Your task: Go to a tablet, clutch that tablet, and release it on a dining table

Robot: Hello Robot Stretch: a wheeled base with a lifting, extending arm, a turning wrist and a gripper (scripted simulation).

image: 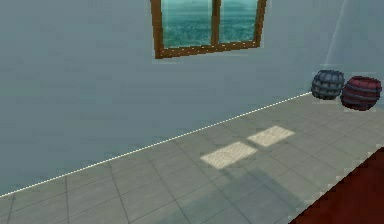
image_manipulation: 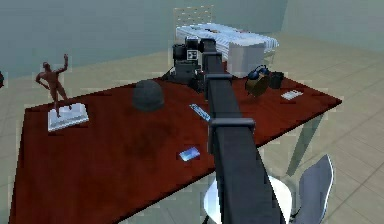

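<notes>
Arm side view: a dark red, glossy rectangular dining table (image_manipulation: 110, 150) spans the frame from lower left to ctr right. The robot's dark square arm bar (image_manipulation: 232, 140) rises from the bottom edge, just right of ctr, to the table's far edge. The gripper (image_manipulation: 180, 57) sits at upper ctr, left of two small white marker squares (image_manipulation: 196, 44). Jaw state cannot be told, nor whether anything is held, since the far end is hard to make out against the bg. On the table, at left, a reddish-brown figure statue w/ one raised arm (image_manipulation: 53, 80) stands on a white flat base (image_manipulation: 67, 117). A dark grey dome-shaped object (image_manipulation: 149, 95) lies just left of the arm. A dark brown lumpy object (image_manipulation: 262, 81) sits at right ctr. Tablet candidates: a small blue-grey flat rectangle (image_manipulation: 189, 154) lies near the front edge, left of the arm, and a pale flat rectangle (image_manipulation: 291, 95) lies near the right end. Which one is the tablet cannot be told. A white chair (image_manipulation: 318, 180) stands at lower right and a bed w/ a white striped cover (image_manipulation: 235, 40) at upper ctr. Forward view: a wood-framed window (image: 208, 28) in a blue-grey wall at top, a blue-grey barrel (image: 327, 84) and a dark red barrel (image: 360, 92) at upper right, and a dark red surface corner (image: 350, 200) at lower right.
</notes>
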